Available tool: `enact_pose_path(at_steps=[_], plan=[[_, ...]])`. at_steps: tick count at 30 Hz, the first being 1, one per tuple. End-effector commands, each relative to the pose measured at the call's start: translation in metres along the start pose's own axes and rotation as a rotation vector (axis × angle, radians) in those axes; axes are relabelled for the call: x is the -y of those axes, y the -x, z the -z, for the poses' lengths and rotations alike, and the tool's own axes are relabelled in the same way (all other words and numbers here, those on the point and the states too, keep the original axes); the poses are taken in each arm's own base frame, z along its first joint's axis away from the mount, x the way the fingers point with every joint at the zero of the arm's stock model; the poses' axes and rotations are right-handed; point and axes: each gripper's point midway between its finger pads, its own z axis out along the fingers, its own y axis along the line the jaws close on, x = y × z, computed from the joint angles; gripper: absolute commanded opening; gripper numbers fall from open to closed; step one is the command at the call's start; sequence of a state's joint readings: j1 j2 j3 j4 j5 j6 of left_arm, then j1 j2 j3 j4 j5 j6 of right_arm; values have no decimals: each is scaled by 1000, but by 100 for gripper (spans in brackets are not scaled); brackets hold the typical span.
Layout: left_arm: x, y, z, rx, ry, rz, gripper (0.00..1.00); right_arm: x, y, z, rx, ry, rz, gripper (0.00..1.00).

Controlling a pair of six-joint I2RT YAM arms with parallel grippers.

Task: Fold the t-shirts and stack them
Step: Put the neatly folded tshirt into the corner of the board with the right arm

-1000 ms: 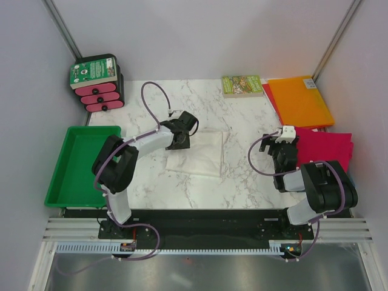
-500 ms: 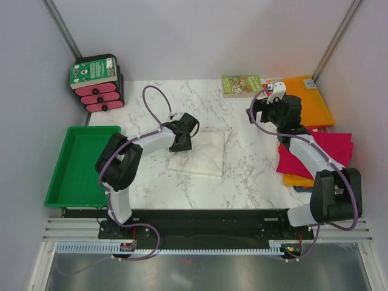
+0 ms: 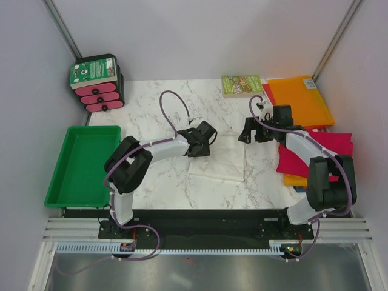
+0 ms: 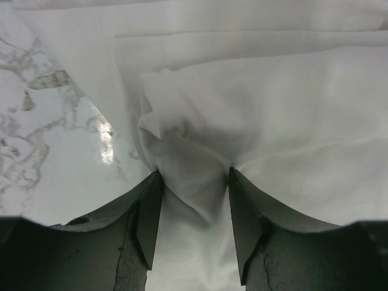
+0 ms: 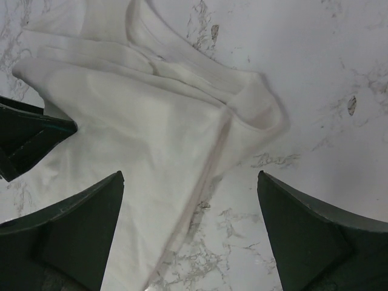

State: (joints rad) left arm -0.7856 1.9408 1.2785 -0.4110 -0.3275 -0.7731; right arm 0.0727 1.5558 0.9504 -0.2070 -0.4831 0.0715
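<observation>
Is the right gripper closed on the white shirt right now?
No. In the right wrist view the right gripper has its jaws wide apart, and the white shirt lies unpinched beneath them.

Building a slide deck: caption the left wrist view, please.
Left hand pinching a bunched fold of the thin wrinkled white cloth t-shirt on the white marble-patterned table.

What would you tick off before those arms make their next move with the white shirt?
1. Pinch of left gripper on white shirt: ok.
2. Jaws of right gripper open above the shirt's edge, holding nothing: ok.
3. Shirt lying flat: not ok, it is bunched at the pinch.
4. Pinch catching every layer: cannot tell.
5. Folded magenta shirt apart from the white one: ok.
6. Far-edge book away from both arms: ok.
</observation>
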Motion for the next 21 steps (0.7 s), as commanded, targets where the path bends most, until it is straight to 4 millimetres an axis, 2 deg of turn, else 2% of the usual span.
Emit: enact_pose_path(at_steps=[1, 3, 6, 9, 12, 16, 21], plan=[[7, -72, -13, -229, -18, 15, 54, -13, 3, 8, -14, 14, 50, 98], [8, -71, -11, -226, -19, 18, 54, -10, -12, 4, -54, -9, 40, 98], [6, -70, -10, -223, -15, 18, 54, 0, -24, 3, -76, -68, 10, 97], [4, -62, -10, -188, 3, 23, 54, 6, -31, 4, -97, -101, -10, 94], [9, -53, -16, -184, 0, 33, 54, 10, -44, 0, -138, -119, -31, 96], [16, -47, -30, -223, -8, 84, 53, 13, -48, -4, -154, -123, -48, 98], [8, -50, -49, -292, 15, 209, 53, 15, -58, -8, -183, -126, -69, 98]])
